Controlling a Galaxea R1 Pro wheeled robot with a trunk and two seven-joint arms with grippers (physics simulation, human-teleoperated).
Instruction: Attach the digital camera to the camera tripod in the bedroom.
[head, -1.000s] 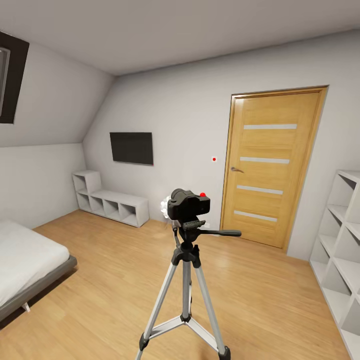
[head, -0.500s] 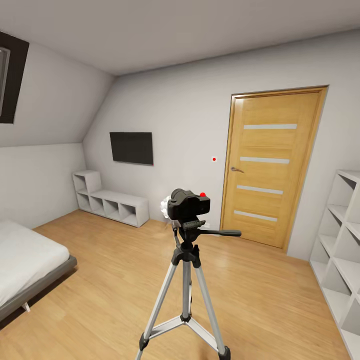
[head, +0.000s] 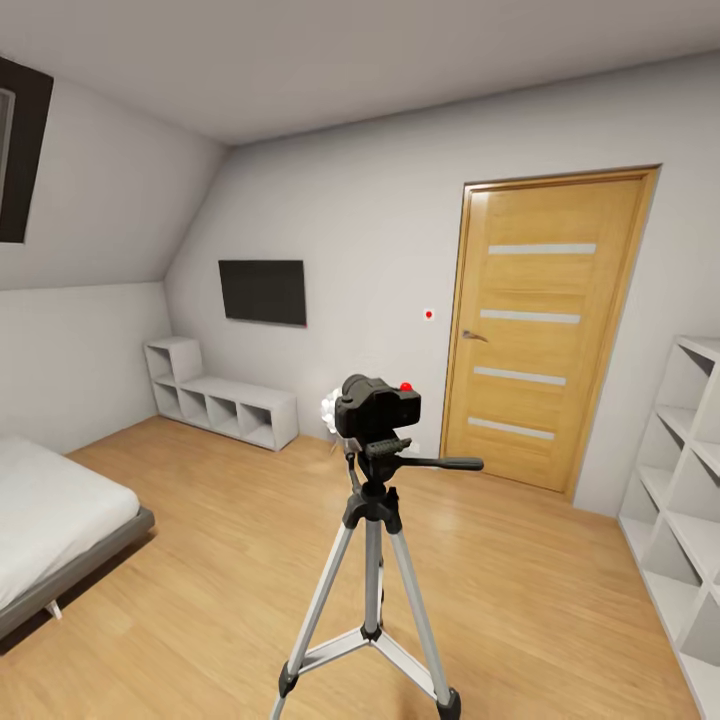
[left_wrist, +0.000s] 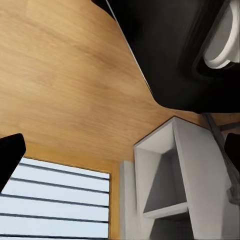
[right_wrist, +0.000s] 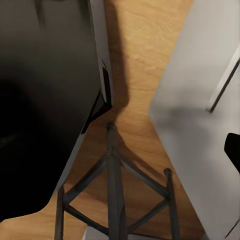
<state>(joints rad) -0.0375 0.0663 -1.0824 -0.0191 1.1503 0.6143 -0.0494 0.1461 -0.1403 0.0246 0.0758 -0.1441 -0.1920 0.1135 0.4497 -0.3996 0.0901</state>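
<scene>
digital camera (head: 377, 407) sits atop camera tripod (head: 371, 560).

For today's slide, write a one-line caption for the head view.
Black camera sits atop the silver tripod on a bedroom's wood floor, oak door behind.

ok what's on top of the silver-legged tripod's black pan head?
The small black boxy camera with a red button sits on the silver-legged tripod, above the side handle. The mount joint under its body is covered, so locking can't be confirmed.

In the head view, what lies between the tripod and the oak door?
Only bare wood floor lies between the tripod and the door, apart from the tripod's own side handle.
</scene>
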